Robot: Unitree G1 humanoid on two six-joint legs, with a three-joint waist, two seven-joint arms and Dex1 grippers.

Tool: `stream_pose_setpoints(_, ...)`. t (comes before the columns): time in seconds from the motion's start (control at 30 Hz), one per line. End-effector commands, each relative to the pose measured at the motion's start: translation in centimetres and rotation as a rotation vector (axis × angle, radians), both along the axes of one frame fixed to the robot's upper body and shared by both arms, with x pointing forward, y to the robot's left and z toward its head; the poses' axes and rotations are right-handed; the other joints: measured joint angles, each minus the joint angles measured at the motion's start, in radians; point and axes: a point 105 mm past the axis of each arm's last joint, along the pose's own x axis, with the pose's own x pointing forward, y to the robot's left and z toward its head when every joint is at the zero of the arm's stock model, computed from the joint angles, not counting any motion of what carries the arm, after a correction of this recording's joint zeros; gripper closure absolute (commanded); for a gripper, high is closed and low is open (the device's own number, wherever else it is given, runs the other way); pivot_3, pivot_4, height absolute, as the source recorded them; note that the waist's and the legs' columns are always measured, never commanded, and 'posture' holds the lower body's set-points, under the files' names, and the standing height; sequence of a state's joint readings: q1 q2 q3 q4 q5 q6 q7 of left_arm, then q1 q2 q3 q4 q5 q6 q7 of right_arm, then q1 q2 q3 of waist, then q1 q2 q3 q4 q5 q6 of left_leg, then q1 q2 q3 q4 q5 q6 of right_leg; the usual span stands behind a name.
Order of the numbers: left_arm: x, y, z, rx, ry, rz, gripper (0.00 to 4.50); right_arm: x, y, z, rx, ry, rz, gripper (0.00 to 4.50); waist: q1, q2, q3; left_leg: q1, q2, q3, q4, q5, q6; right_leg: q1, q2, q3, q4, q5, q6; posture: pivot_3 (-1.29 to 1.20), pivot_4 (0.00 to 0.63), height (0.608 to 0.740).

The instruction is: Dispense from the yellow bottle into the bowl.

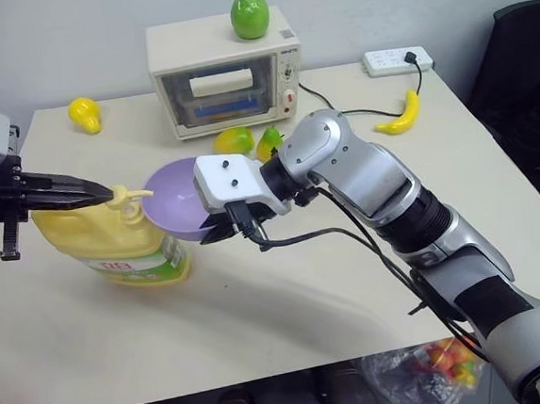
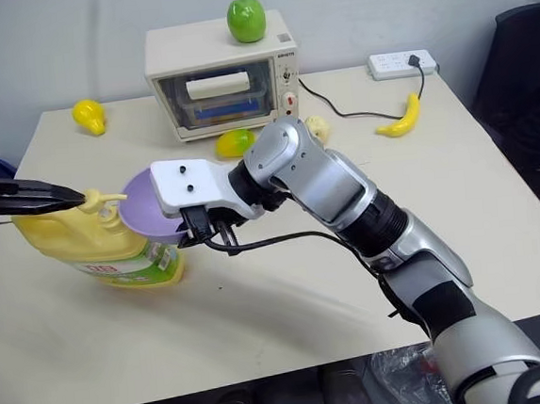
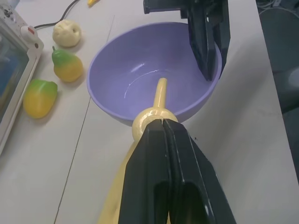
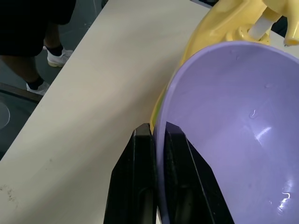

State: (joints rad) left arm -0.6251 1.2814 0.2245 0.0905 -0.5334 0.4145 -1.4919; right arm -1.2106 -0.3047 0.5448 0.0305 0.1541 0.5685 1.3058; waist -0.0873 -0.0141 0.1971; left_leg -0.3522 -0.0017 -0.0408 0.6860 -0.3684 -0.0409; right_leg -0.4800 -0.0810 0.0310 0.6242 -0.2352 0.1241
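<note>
1. At the far left of the head views, the left gripper (image 1: 99,191) reaches in level from the table's left edge. Its two black fingers are pressed together with no gap, and their tips rest on top of the pump head of the yellow bottle (image 1: 103,240). In the left wrist view the joined fingers (image 3: 163,172) sit directly on the round pump cap.
2. The yellow bottle stands upright on the table (image 1: 288,304) near its left side, with its green-white label facing the front edge. Its pump spout (image 3: 160,91) juts out over the rim and into the bowl.
3. The bowl (image 1: 177,199) is lavender and held off the table, tilted so its opening faces the bottle, with its rim just beside the bottle's neck. A few thin glistening streaks show on its inner wall.
4. The right gripper (image 4: 158,140) is clamped on the bowl's rim, one finger inside the wall and one outside, as the right wrist view shows. The right arm comes across from the lower right.
5. Behind the bowl lie a yellow-green toy fruit (image 1: 233,140) and a toy pear (image 1: 269,143), in front of a small cream toaster oven (image 1: 226,73) with a green apple (image 1: 250,16) on top.
6. A yellow toy pear (image 1: 84,114) lies at the back left of the table.
7. At the back right, a toy banana (image 1: 402,115) lies near a white power strip (image 1: 397,60).
</note>
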Motion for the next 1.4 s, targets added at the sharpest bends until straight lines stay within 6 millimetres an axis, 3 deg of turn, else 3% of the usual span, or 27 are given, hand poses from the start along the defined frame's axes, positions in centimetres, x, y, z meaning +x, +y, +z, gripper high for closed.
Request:
stream_pose_setpoints(0.03,0.5,-0.1,-0.8,0.033,0.021,0.013,4.47,-1.0,0.5,1.2,0.018,-0.049,0.06,4.5,0.001,0.0,0.0,0.0,0.0,0.0,0.0,0.0,0.0,0.0,0.0,0.0,0.0,0.0,0.0,0.0,0.15,0.74)
stream_pose_setpoints(0.6,0.6,0.4,-4.9,0.113,0.147,0.041,4.47,-1.5,0.5,1.0,0.0,-0.056,0.098,4.5,0.0,0.004,-0.003,0.004,0.0,0.0,0.0,0.0,0.001,0.002,0.0,0.001,0.003,-0.001,-0.001,0.0,0.15,0.74)
stream_pose_setpoints(0.87,0.9,1.1,-6.2,0.118,0.188,0.084,4.47,-1.6,0.6,1.0,0.001,-0.053,0.105,4.5,0.003,0.005,-0.004,0.022,0.001,-0.001,-0.003,-0.004,0.008,0.019,0.001,0.0,0.002,-0.002,-0.003,0.0,0.15,0.74)
stream_pose_setpoints(1.4,0.7,1.9,-9.2,0.112,0.286,0.119,4.47,-1.6,0.6,0.4,-0.018,-0.037,0.103,4.5,0.002,0.021,-0.017,0.026,0.001,0.0,-0.004,-0.004,0.008,0.022,0.001,0.001,0.001,-0.003,-0.005,0.0,0.15,0.74)
